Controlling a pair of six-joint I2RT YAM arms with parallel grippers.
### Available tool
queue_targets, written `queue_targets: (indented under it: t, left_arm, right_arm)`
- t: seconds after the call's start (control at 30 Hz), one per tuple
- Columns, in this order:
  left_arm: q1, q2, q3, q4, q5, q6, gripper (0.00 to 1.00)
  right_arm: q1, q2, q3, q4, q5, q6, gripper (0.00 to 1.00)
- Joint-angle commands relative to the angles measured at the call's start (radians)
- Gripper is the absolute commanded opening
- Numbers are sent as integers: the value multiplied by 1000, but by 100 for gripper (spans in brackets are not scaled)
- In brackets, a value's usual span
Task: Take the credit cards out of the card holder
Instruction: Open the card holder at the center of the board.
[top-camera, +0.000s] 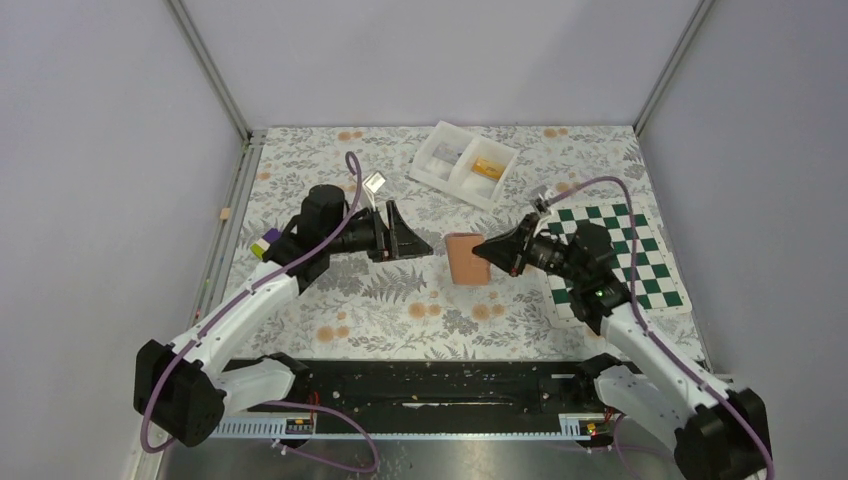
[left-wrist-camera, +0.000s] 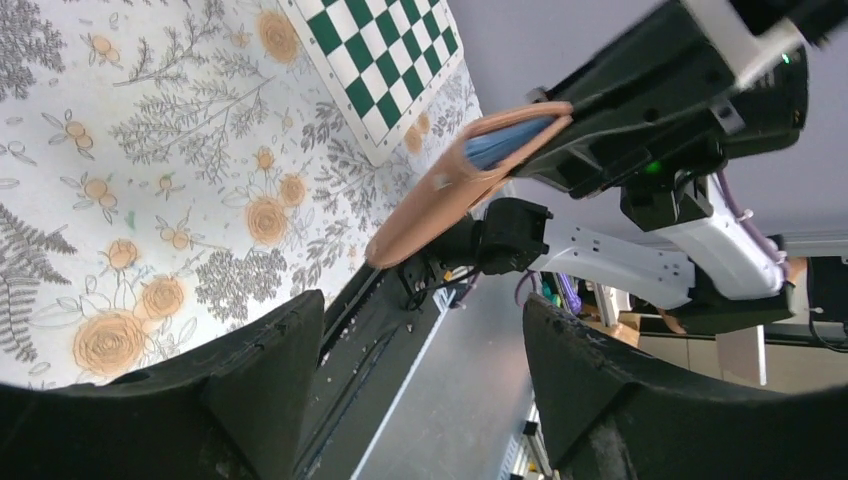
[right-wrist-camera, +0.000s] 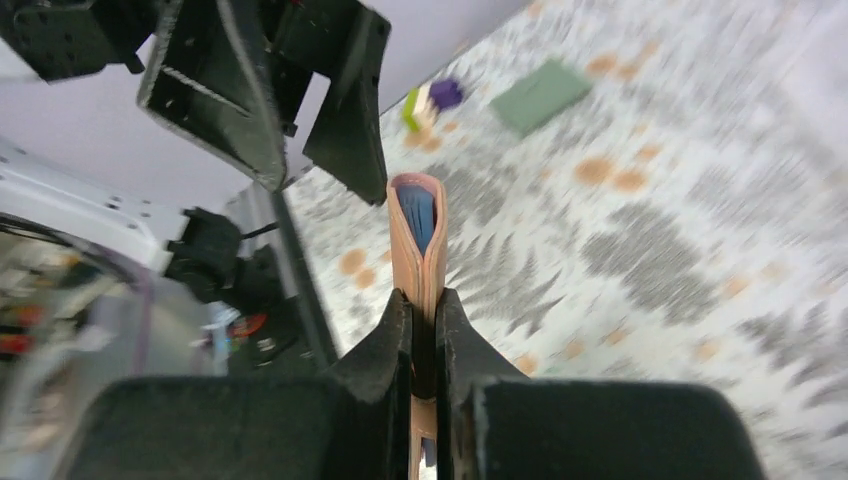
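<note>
The tan-brown card holder (top-camera: 465, 258) hangs closed over the middle of the table, with my right gripper (top-camera: 484, 250) shut on one edge. In the right wrist view the holder (right-wrist-camera: 418, 235) sticks out from between the closed fingers, its blue inner panels showing at the far end. My left gripper (top-camera: 418, 240) stands open just left of it, not touching; its fingers (left-wrist-camera: 262, 385) frame empty space, with the holder (left-wrist-camera: 450, 190) beyond them. Loose things lie on the cloth: a flat grey-green piece and a small purple and lime object.
A white two-compartment tray (top-camera: 440, 162) with small items stands at the back centre. A green-and-white chessboard mat (top-camera: 625, 255) lies at the right under my right arm. A small tan block (top-camera: 226, 213) sits on the left rail. Walls close in the table.
</note>
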Motion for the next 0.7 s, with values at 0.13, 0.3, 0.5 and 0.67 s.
queue_targets:
  t: [0.13, 0.3, 0.5, 0.67]
  left_arm:
    - [16, -14, 63, -89, 42, -103, 72]
    - [36, -23, 59, -29, 69, -231, 73]
    - [35, 29, -45, 231, 138, -498, 74]
    - [27, 46, -146, 470, 147, -699, 73]
  right_arm:
    - [65, -227, -105, 270, 94, -735, 0]
    - [294, -331, -110, 27, 322, -1238, 0]
    - [462, -433, -99, -107, 451, -1489, 0]
    - [634, -430, -86, -260, 582, -1683, 0]
